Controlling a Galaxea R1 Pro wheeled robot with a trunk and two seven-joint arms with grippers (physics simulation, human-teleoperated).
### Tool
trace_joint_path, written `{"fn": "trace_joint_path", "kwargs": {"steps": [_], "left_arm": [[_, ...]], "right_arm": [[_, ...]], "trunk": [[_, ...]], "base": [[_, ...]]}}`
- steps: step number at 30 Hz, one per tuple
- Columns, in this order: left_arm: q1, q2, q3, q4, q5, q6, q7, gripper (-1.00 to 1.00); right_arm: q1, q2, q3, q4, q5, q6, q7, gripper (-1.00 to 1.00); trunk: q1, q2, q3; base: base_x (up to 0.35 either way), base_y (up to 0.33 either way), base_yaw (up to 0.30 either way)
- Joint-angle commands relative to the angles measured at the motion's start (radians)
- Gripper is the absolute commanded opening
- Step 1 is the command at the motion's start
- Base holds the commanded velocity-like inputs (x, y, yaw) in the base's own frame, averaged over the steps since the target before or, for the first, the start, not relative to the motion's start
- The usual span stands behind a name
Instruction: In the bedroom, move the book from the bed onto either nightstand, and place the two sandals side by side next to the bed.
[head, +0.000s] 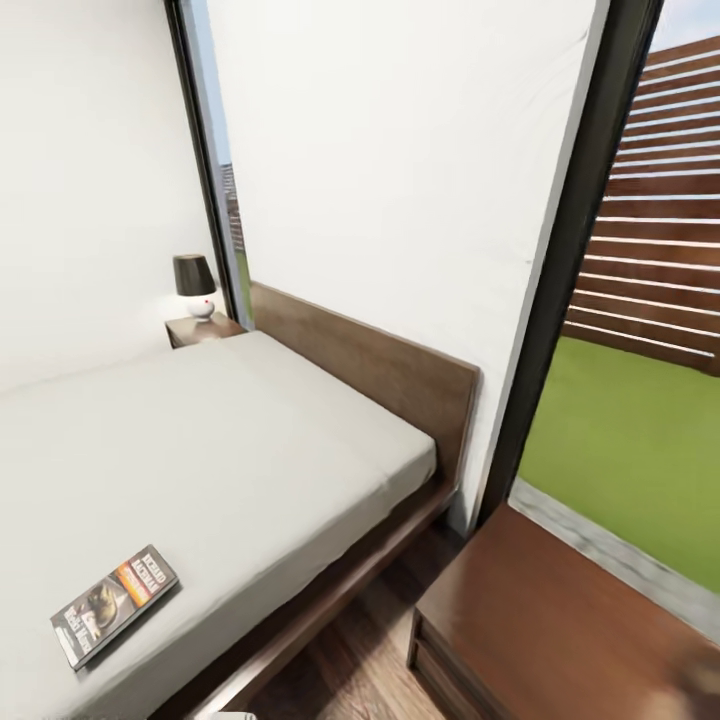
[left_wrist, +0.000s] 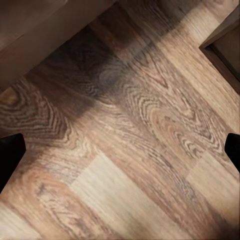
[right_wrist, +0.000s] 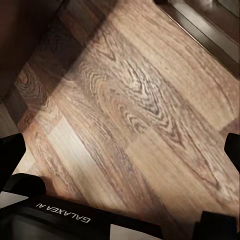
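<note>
Nearest us, at the head view's lower left, lies the thin black paperback book (head: 114, 604) with its orange band, flat on the pale grey-beige mattress of the dark-framed bed (head: 240, 450); its white lettering is too blurred to read. Farther left-back, a dark wooden nightstand (head: 203, 329) carries a black-shaded lamp with a white base (head: 196, 285). At the right stands another dark-brown wooden nightstand (head: 540, 620), beside the black-framed window (head: 570, 250). Both wrist views look at wood-plank floor (left_wrist: 130, 150). Our left pincer (left_wrist: 120, 150) and right pincer (right_wrist: 122, 150) stand apart, holding nothing. We read "GALAXEA AI" in the right wrist view.
</note>
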Motion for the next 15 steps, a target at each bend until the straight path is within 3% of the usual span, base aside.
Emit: {"fn": "trace_joint_path", "kwargs": {"steps": [1,15], "left_arm": [[-0.001,0.0,0.001,0.002,0.007,-0.001,-0.005,1.0],[-0.001,0.0,0.002,0.001,0.007,-0.001,-0.006,1.0]], "right_arm": [[0.0,0.0,-0.008,0.0,0.0,0.003,0.005,1.0],[0.0,0.0,-0.008,0.0,0.0,0.003,0.005,1.0]], "trunk": [[0.0,0.0,-0.001],[0.0,0.0,-0.001]], "base": [[0.18,-0.097,0.286],[0.012,-0.007,0.286]]}}
